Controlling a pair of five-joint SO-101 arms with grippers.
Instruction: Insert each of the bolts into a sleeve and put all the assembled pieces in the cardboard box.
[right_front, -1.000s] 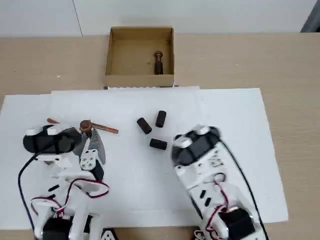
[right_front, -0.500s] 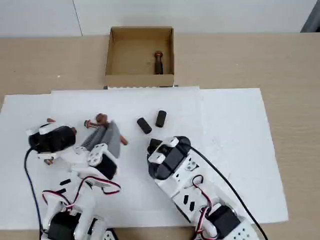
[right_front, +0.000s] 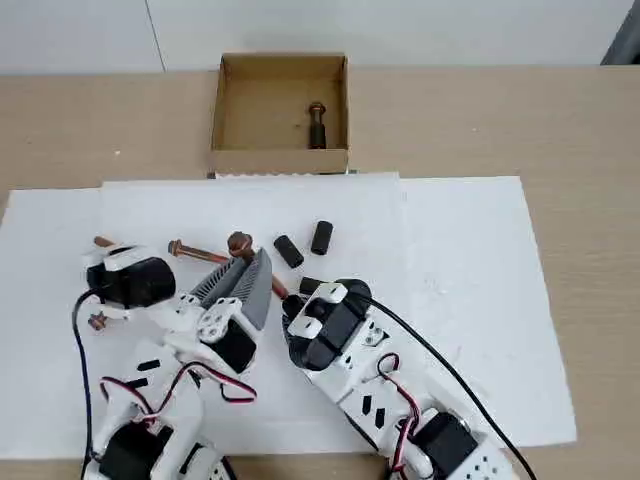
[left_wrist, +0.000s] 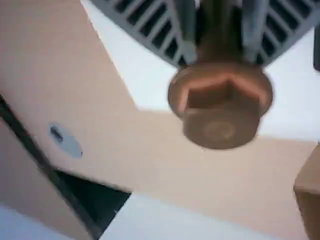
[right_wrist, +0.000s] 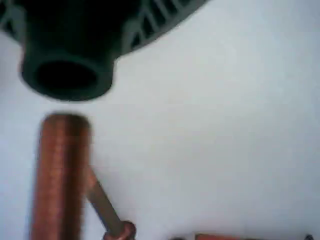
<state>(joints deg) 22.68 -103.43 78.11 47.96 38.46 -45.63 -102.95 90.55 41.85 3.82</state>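
White paper (right_front: 460, 300): L pincer (right_front: 247, 264) pinches copper hex bolt (left_wrist: 220, 105); R pincer (right_front: 299, 297) pinches black tubular sleeve (right_wrist: 67, 75).

The open cardboard box (right_front: 215, 110) sits at 12 o'clock on the surface (right_front: 500, 120). By its 3 o'clock wall lies a finished piece (right_front: 317, 125), a copper bolt in a black sleeve. Near the middle lie the upper sleeve (right_front: 322, 237) and, at its 8 o'clock, the tilted sleeve (right_front: 288, 251), both black. The left hand (left_wrist: 217, 25) clamps the held bolt (right_front: 240, 244), its hex head toward 11 o'clock and its threaded tip just short of the held sleeve (right_wrist: 67, 75), which the right hand (right_wrist: 75, 40) grips. A loose bolt (right_front: 197, 251) lies at the held bolt's 9 o'clock.
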